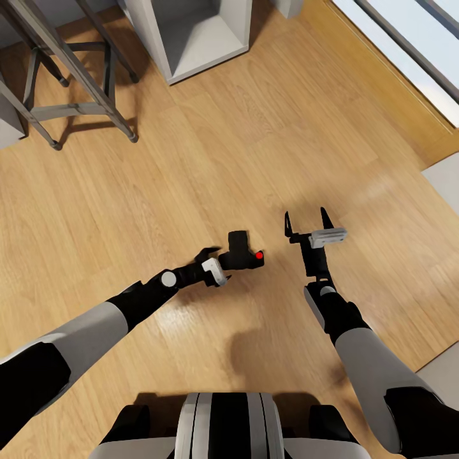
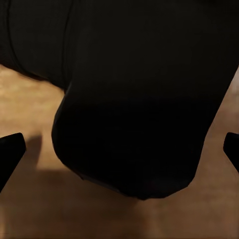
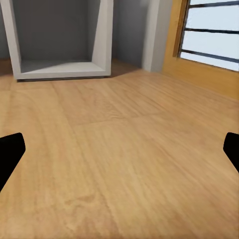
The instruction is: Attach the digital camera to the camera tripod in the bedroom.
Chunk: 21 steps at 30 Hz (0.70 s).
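The digital camera (image 1: 242, 252), black with a red button, lies on the wood floor in front of my trunk. My left gripper (image 1: 224, 262) is open around it from the left side. In the left wrist view the camera's dark body (image 2: 139, 99) bulks between the wide-set fingertips (image 2: 10, 154). My right gripper (image 1: 307, 224) stands open and holds nothing, a little to the right of the camera. A stool rises at the far left, its thin grey legs ending in black feet on the floor; its seat is out of view.
A white cube shelf (image 1: 191, 38) (image 3: 59, 40) stands on the floor straight ahead. A window with a wooden sill (image 1: 408, 51) (image 3: 214, 35) runs along the right. A pale slab (image 1: 446, 185) lies at the right edge. Light wood floor (image 1: 210, 159) spreads between.
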Available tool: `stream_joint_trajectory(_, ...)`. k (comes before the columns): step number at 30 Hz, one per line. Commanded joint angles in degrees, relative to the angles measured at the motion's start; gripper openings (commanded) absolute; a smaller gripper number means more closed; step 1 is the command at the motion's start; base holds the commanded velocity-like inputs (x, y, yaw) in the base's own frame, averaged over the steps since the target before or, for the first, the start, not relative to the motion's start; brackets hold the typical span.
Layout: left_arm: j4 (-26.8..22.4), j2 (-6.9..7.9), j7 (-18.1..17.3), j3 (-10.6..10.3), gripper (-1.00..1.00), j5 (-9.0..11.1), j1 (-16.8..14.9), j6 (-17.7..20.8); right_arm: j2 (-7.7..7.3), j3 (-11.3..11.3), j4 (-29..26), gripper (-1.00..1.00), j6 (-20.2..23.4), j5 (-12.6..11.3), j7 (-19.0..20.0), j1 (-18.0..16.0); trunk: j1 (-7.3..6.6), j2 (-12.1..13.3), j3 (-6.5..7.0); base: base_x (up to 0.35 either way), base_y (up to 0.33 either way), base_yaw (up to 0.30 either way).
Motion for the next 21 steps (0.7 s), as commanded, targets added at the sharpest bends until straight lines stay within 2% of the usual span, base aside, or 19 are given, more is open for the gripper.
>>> stream_joint_trajectory(1,0.0,-0.01,0.2,-0.3,1.0,0.2,-0.1,-0.1,-0.03,0.1,0.0,1.0,-0.1,0.2,-0.1,0.0,-0.01,0.0,-0.03,0.0,0.0,0.0)
stream_joint_trajectory(21,0.0,-0.61,0.9,-0.3,1.0,0.2,-0.1,-0.1,-0.03,0.1,0.0,1.0,-0.1,0.2,-0.1,0.0,-0.01,0.0,-0.03,0.0,0.0,0.0)
